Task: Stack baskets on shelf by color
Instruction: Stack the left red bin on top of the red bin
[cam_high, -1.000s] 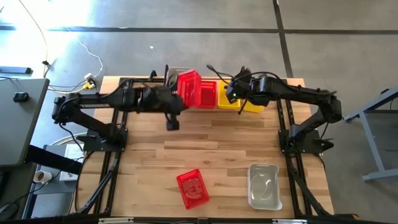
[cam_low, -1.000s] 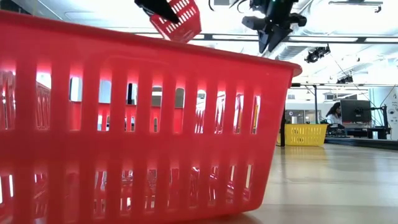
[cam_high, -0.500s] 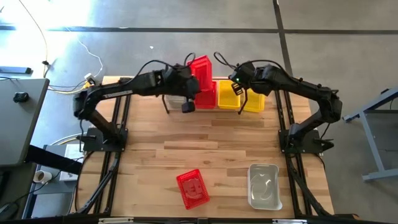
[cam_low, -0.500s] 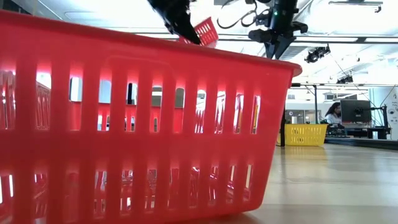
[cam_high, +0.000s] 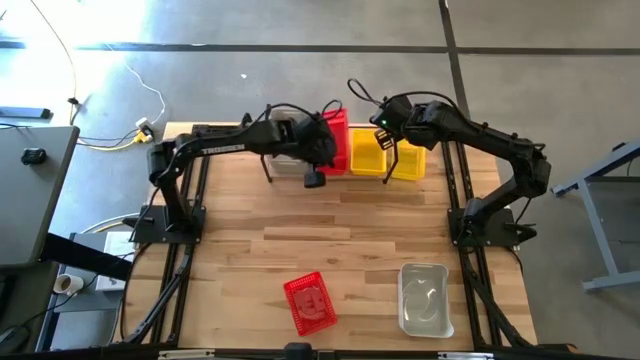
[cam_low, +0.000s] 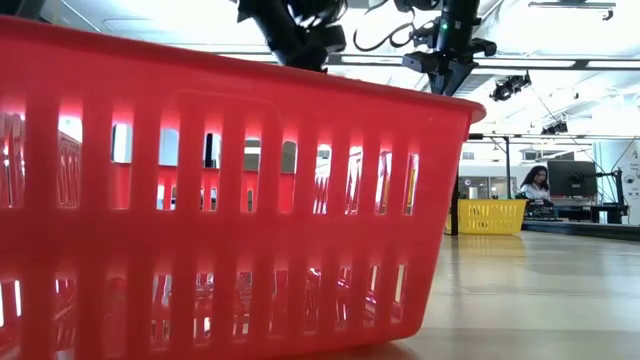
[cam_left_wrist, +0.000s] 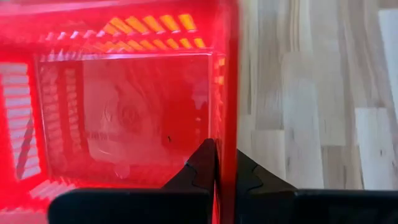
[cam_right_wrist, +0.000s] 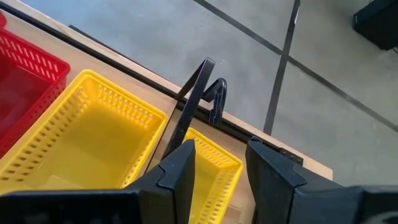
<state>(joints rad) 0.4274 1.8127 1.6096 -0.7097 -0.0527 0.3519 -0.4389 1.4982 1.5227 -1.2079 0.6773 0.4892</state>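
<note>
My left gripper (cam_high: 322, 150) (cam_left_wrist: 216, 165) is at the shelf on the table's far edge, shut on a red mesh basket (cam_high: 338, 135) (cam_left_wrist: 124, 124). That basket sits over the red basket on the shelf; whether it rests fully in it I cannot tell. My right gripper (cam_high: 388, 150) (cam_right_wrist: 217, 168) hangs open above two yellow baskets (cam_high: 368, 155) (cam_right_wrist: 81, 137) on the shelf, near a black upright rod (cam_right_wrist: 198, 93), and touches nothing. Another red basket (cam_high: 310, 303) (cam_low: 220, 200) and a clear-grey basket (cam_high: 425, 298) rest on their bases near the table's near edge. My left gripper pinches the red basket's side wall at its rim (cam_left_wrist: 225, 124), one finger (cam_left_wrist: 202, 165) inside the basket and the other outside. The fingers come from above, pointing down. The basket sits about level, with its open side up.
A pale basket (cam_high: 285, 165) shows on the shelf under my left arm. Bare wooden tabletop (cam_high: 380, 230) lies between the shelf and the two near baskets. In the low view a person (cam_low: 535, 185) sits at a desk in the room behind.
My left gripper has carried the red basket toward the table's right along the far edge, then down onto the shelf's red basket. The basket was tilted and high; now it is level and low. My right gripper has stayed open over the yellow baskets.
</note>
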